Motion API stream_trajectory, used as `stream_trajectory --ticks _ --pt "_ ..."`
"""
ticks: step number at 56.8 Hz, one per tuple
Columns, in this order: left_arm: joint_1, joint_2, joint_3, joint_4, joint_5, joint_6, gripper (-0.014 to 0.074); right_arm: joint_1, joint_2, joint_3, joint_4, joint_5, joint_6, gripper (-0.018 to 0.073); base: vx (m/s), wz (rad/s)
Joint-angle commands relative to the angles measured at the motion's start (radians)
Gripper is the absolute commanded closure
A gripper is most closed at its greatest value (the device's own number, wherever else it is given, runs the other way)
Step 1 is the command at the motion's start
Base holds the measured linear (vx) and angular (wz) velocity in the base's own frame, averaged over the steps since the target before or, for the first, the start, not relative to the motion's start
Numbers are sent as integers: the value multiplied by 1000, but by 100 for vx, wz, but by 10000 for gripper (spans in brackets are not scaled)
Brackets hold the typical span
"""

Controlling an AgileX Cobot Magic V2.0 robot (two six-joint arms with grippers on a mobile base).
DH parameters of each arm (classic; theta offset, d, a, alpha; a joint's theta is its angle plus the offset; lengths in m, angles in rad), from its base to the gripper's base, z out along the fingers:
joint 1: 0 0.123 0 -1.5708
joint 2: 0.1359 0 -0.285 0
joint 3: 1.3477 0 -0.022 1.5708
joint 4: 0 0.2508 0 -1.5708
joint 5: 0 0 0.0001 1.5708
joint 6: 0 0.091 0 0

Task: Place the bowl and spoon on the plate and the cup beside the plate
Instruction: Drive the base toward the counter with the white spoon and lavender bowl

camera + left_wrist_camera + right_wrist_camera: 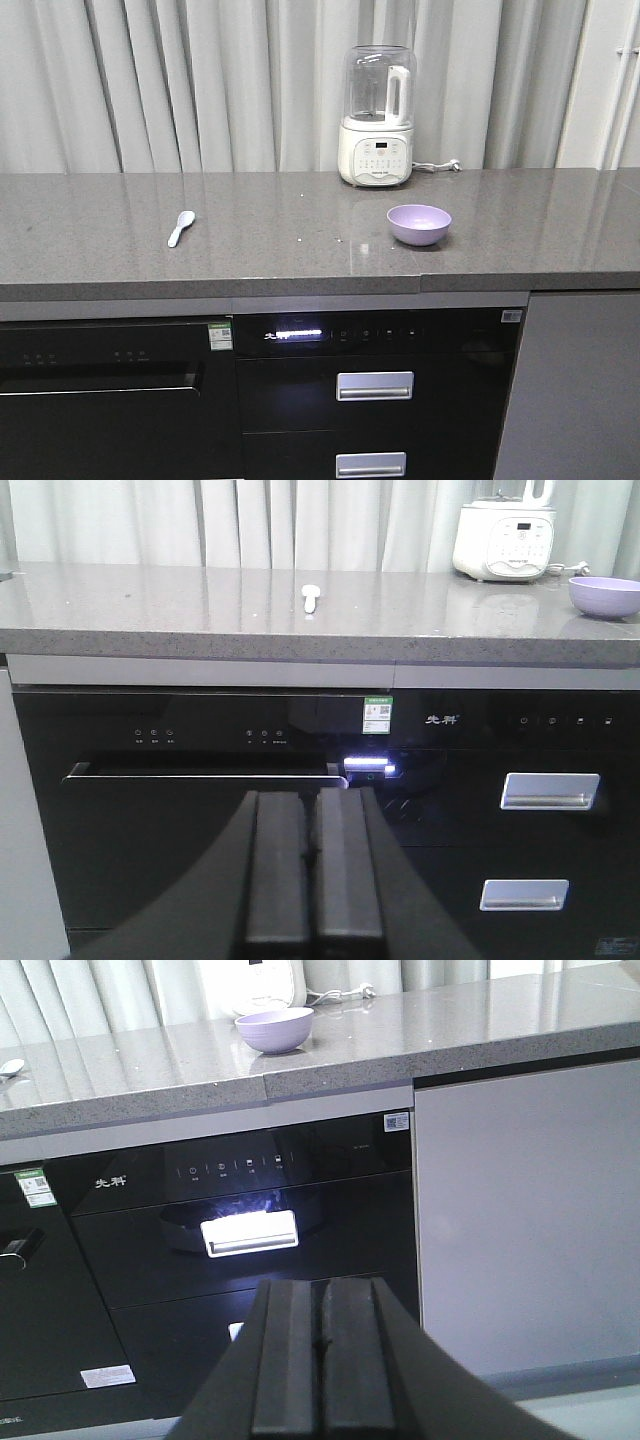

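- While both grippers are held back from the counter, a little above the level of its top, the left gripper (312,802) has its two black fingers pressed flat together with nothing between them; the right gripper (320,1288) is closed the same way and empty.
- Ahead of the left gripper is a black appliance door (200,860) with a long handle bar, and open air lies between.
- Ahead of the right gripper is a black drawer front (250,1260) with a lit silver pull, and to its right a plain grey panel (520,1210).
- Ahead of both, the grey stone counter (300,250) juts out with a straight front edge.
- The spoon (311,598) lies on it almost straight ahead of the left gripper, set back from the edge.
- The bowl (274,1030) stands upright ahead and slightly left of the right gripper, also back from the edge.
- Spoon and bowl are well apart, with bare stone between them.
- Beyond the bowl, a white blender (377,115) stands against the curtain (200,80).
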Motion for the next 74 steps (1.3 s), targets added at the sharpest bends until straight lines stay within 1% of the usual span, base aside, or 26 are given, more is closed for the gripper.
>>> stream_trajectory --ticks 1,50,74 --pt "-1 -5 -24 -11 -81 -2 603 -5 -5 6 -11 -84 1 568 0 0" --pt "-1 -5 -24 -11 -81 -2 603 -5 -5 6 -11 -84 1 568 1 -1" --pt "-1 -5 -24 -11 -81 -2 603 -5 -5 6 -11 -83 1 568 16 -1"
